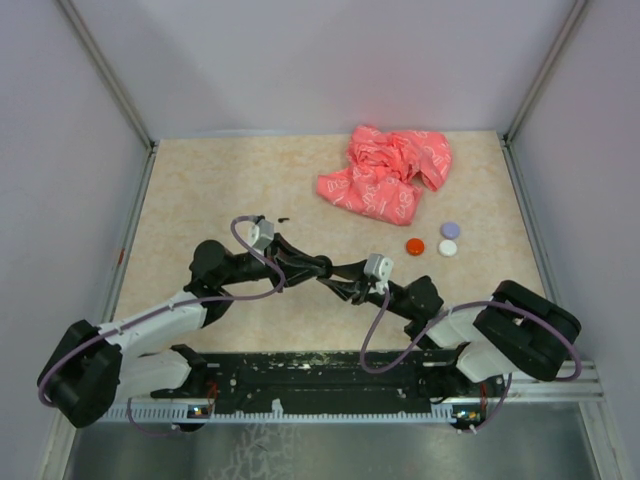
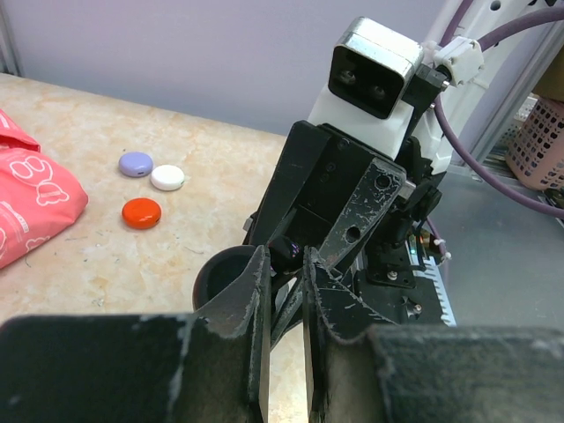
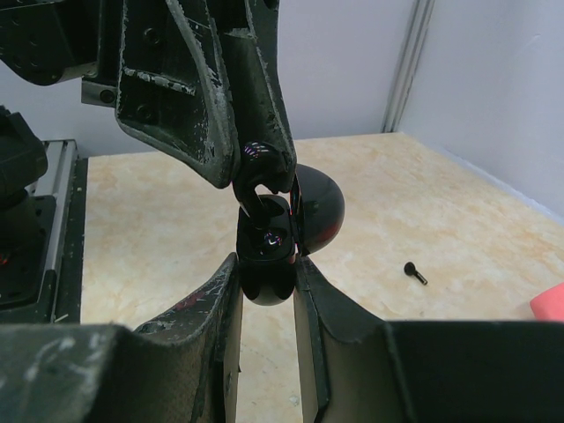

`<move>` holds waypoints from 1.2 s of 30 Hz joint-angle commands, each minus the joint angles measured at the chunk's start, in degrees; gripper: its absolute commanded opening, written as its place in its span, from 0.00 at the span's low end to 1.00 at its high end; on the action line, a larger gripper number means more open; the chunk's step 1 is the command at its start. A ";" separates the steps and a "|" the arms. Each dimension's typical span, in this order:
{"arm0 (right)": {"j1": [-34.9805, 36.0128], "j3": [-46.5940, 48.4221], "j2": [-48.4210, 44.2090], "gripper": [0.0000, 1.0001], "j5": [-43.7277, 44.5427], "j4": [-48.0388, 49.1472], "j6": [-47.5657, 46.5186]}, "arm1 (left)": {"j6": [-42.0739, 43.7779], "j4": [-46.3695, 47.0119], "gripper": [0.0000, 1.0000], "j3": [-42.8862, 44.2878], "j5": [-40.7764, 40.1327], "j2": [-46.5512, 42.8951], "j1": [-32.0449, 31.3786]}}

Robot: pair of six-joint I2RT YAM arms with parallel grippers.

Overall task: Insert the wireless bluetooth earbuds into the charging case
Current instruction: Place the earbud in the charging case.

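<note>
Top external view shows both arms reaching inward over the middle of the beige marbled tabletop (image 1: 200,200), nearer its front edge than its far edge. The left tool (image 2: 284,264) and the right tool (image 3: 266,269) meet tip to tip above the surface.

The right tool is clenched on the glossy black rounded charging case (image 3: 267,284), one finger pressed to each side of its lower body. The case's domed lid (image 3: 319,207) stands swung open to one side.

The left tool comes at the case from the opposite side. It is clenched on a tiny glossy black earbud (image 3: 258,152) with a purple glint, pinched between its fingertips right at the open mouth of the case. Whether the earbud sits in its socket cannot be told.

A small black stemmed bit (image 3: 414,273) lies alone on the tabletop, apart from both tools, toward the far edge. A crumpled pink cloth with white print (image 1: 385,175) lies near the far right corner.

In front of the cloth, toward the right edge, three round discs lie close together: a red disc (image 1: 415,245), a pale purple disc (image 1: 450,229) and a white disc (image 1: 448,247). The white one is just in front of the purple, and the red is to their left
</note>
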 commanded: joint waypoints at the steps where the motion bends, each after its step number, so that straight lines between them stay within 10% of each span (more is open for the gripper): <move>1: 0.55 2.05 -1.65 0.00 -0.81 3.16 -0.20 | 1.90 -0.90 0.14 1.60 0.07 -1.33 -0.46; 36: 0.51 1.22 -3.66 0.00 -0.08 3.91 0.62 | 5.51 -11.81 0.19 1.43 -3.88 -3.43 -0.49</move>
